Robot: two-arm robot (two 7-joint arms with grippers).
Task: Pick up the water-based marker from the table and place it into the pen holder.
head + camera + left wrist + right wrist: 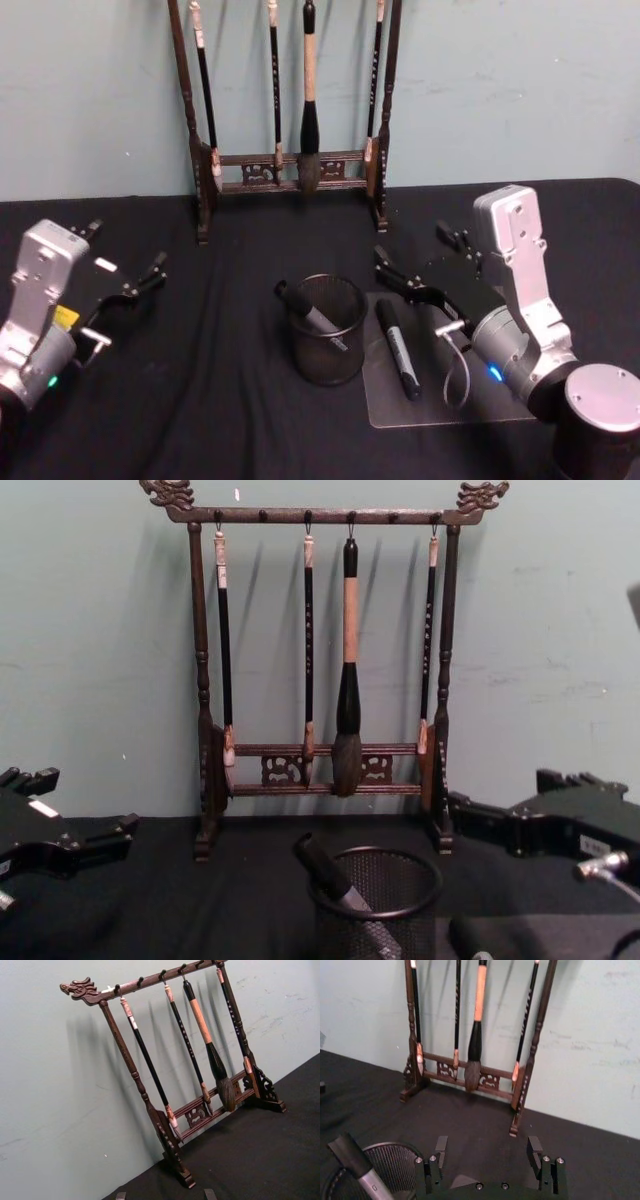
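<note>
brush rack [162, 1127] upright on black cloth [270, 1160] | four brushes [200, 1015] hanging | left pincer [165, 1194] spread

marker [397, 350] lying flat, pen holder [335, 366] beside it

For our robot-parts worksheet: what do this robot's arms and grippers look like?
Both arms are silver-grey casings ending in black grippers with black fingers. The left arm, behind the left gripper, shows a yellow tag and green light; the right arm, behind the right gripper, a blue light, thin looped cable and round silver cap.
</note>
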